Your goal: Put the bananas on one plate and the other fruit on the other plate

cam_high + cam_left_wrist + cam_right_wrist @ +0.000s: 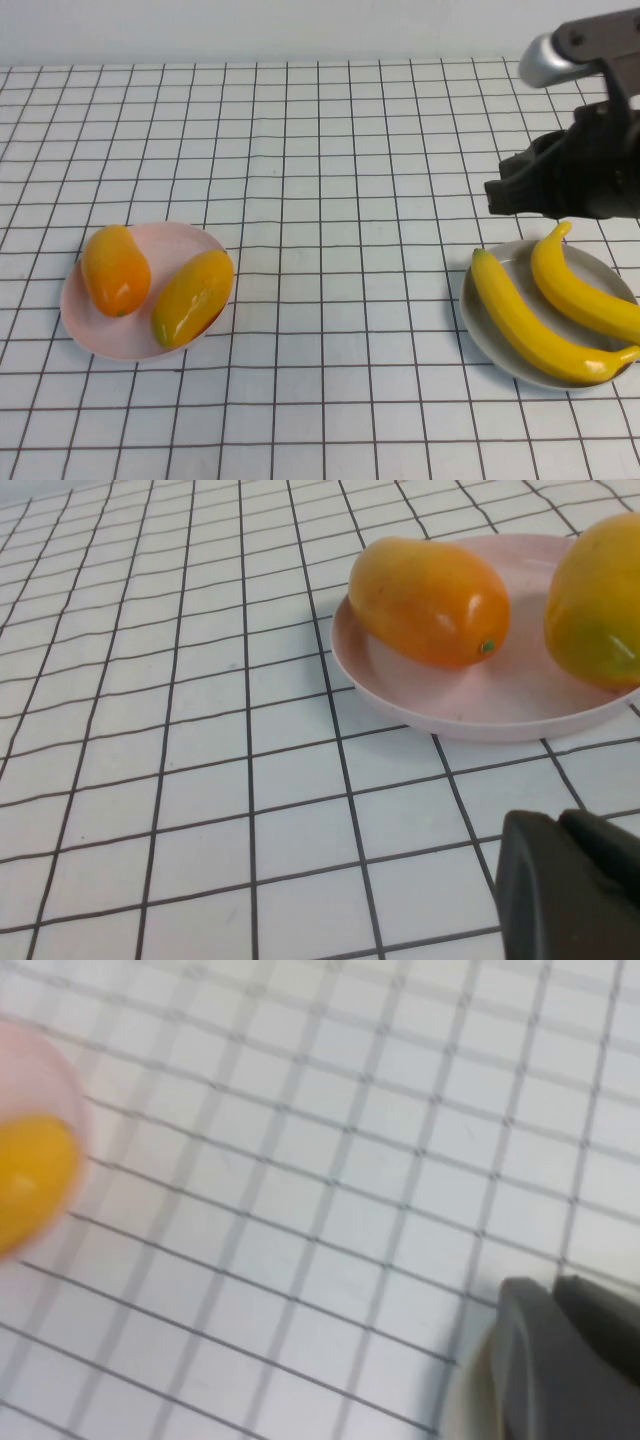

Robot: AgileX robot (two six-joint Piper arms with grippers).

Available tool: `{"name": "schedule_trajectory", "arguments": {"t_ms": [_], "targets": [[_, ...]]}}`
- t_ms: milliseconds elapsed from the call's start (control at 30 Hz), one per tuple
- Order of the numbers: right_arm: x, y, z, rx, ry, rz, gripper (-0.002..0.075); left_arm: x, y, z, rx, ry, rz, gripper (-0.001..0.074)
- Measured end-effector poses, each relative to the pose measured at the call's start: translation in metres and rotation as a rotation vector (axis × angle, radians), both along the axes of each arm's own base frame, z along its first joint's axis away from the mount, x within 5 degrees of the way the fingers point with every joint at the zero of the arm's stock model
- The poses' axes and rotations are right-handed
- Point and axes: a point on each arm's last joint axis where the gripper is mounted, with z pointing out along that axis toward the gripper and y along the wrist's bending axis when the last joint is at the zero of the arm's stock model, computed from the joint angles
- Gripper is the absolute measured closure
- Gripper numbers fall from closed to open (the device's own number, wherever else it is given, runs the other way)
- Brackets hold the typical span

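Two yellow bananas (520,315) (585,292) lie side by side on the pale grey-blue plate (478,330) at the right. Two mango-like fruits, one orange (115,270) and one yellow-orange (192,298), lie on the pale pink plate (90,330) at the left. My right gripper (500,195) hovers just behind the grey-blue plate, shut and empty; it also shows in the right wrist view (555,1285). My left gripper (565,825) is out of the high view. It is shut and empty, low over the table near the pink plate (480,715) and its fruits (430,600) (598,600).
A white cloth with a black grid (330,200) covers the table. The right wrist view shows part of the pink plate (40,1070) with a fruit (30,1180) and the grey-blue plate's rim (470,1400).
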Motion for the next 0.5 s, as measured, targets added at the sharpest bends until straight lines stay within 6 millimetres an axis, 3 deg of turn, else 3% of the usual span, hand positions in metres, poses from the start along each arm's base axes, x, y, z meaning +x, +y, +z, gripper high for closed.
{"name": "schedule_trajectory", "arguments": {"t_ms": [133, 500], "targets": [[-0.056, -0.01, 0.03, 0.147, -0.168, 0.08, 0.0736, 0.0, 0.0, 0.0, 0.0, 0.0, 0.0, 0.0738], [-0.131, -0.058, 0.017, 0.2, -0.311, 0.113, 0.074, 0.0, 0.0, 0.0, 0.0, 0.0, 0.0, 0.0738]]}}
